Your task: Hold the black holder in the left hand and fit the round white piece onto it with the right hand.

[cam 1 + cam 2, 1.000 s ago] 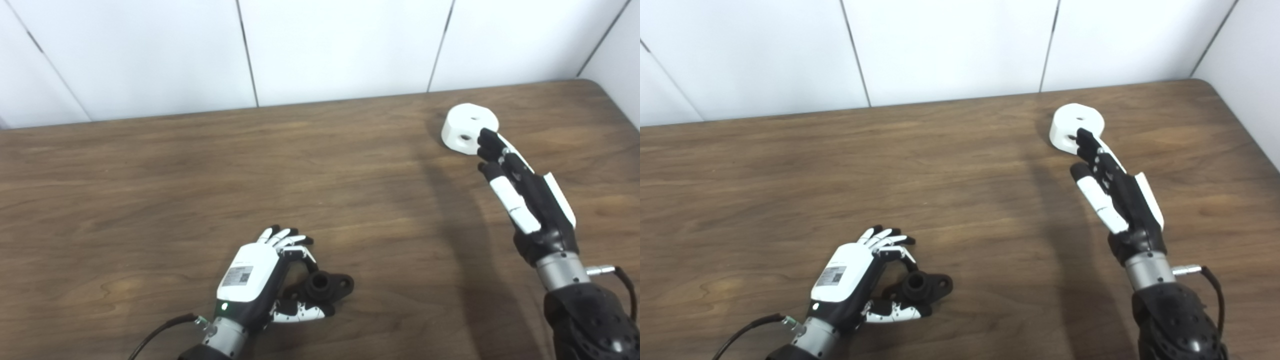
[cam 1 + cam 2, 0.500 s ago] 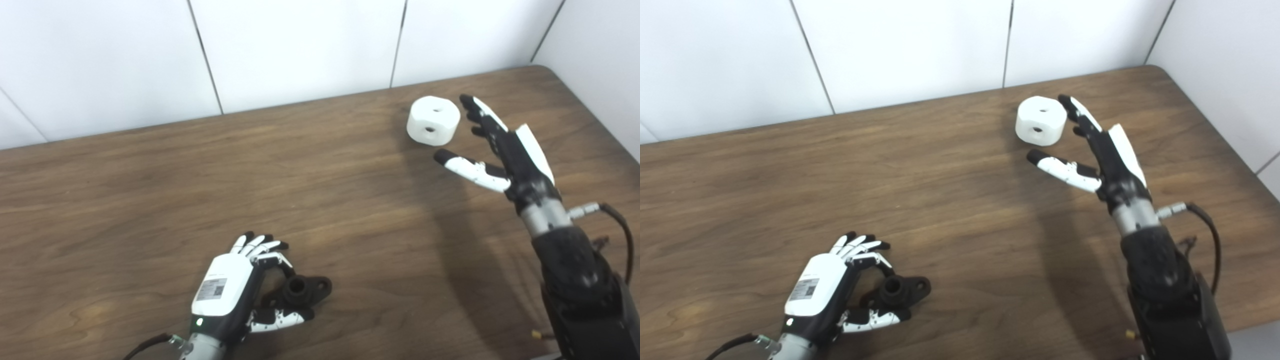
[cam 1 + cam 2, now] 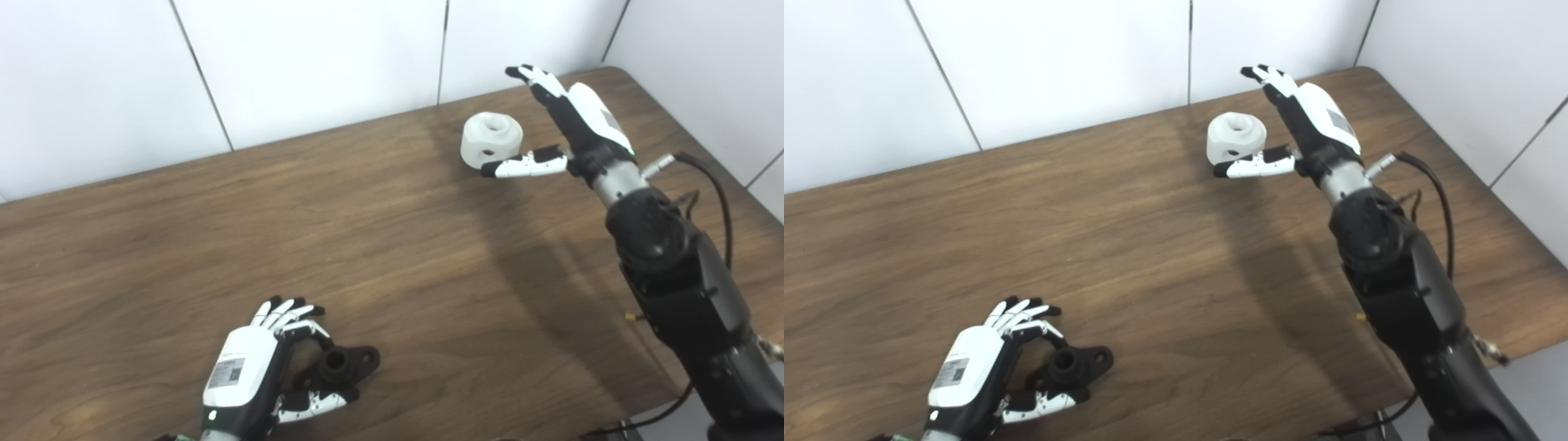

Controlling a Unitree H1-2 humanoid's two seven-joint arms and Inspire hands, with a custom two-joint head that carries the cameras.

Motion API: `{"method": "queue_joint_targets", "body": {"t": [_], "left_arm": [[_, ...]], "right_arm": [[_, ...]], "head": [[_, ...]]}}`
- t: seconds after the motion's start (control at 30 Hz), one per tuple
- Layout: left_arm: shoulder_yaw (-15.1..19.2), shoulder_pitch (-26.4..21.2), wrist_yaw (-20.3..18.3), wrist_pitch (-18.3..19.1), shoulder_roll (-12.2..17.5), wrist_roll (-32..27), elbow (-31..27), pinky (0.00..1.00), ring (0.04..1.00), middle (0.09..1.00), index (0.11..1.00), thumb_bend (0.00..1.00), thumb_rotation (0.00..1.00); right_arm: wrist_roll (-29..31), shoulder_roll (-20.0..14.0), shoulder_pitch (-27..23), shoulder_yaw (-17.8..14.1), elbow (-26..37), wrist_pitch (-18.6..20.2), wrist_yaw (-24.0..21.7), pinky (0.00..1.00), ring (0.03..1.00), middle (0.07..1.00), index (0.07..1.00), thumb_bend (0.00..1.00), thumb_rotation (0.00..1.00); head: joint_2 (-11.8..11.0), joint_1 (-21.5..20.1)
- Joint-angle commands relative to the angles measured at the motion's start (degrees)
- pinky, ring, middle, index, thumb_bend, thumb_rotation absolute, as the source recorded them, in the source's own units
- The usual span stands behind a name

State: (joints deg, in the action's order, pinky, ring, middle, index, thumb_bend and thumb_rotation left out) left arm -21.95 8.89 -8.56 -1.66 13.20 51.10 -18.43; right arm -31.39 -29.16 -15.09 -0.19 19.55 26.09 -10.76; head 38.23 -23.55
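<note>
Brown wooden desk: lower left, the left hand loosely cups the black flanged holder; upper right, the right hand, spread wide, flanks the ungrasped round white plastic piece; fitting remains.

We see the black holder lying flat on the near part of the wooden table, a short round collar standing up from a flange with a hole. The round white piece sits far back on the right, a squat cylinder with a hollow top and a side hole.
</note>
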Motion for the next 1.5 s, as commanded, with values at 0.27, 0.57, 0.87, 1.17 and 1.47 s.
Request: {"method": "queue_joint_targets", "body": {"t": [0.27,0.57,0.87,1.17,1.47], "left_arm": [[1.9,2.3,-2.1,1.5,3.1,1.0,0.9,0.96,0.885,0.804,0.487,0.52,0.05],[2.2,2.5,-2.0,0.9,3.4,0.5,0.7,0.95,0.878,0.800,0.486,0.52,0.05],[2.2,2.4,-2.0,0.9,3.2,1.3,0.3,0.94,0.868,0.794,0.486,0.52,0.05],[1.9,2.5,-1.7,0.5,3.1,2.1,0.1,0.93,0.864,0.790,0.486,0.52,0.05],[1.9,2.8,-1.9,0.7,2.8,2.4,-0.4,0.93,0.863,0.789,0.486,0.52,0.05]], "right_arm": [[-4.9,-4.2,-9.8,2.4,-10.4,0.3,-2.0,0.95,1.000,0.996,0.895,0.82,0.38],[-9.4,-3.9,-13.5,5.2,-15.3,0.8,-6.4,0.94,1.000,0.991,0.869,0.86,0.38],[-11.0,-2.8,-14.3,4.5,-18.6,0.8,-8.2,0.96,1.000,0.985,0.874,0.85,0.37],[-11.8,-2.9,-15.1,4.7,-22.1,0.8,-8.4,0.95,1.000,0.980,0.863,0.83,0.36],[-12.1,-4.0,-16.3,5.8,-24.7,0.7,-9.0,0.95,1.000,0.961,0.837,0.83,0.38]], "head": [[-0.7,-1.4],[-1.5,-2.6],[-2.0,-2.5],[-2.4,-2.1],[-2.5,-1.8]]}}
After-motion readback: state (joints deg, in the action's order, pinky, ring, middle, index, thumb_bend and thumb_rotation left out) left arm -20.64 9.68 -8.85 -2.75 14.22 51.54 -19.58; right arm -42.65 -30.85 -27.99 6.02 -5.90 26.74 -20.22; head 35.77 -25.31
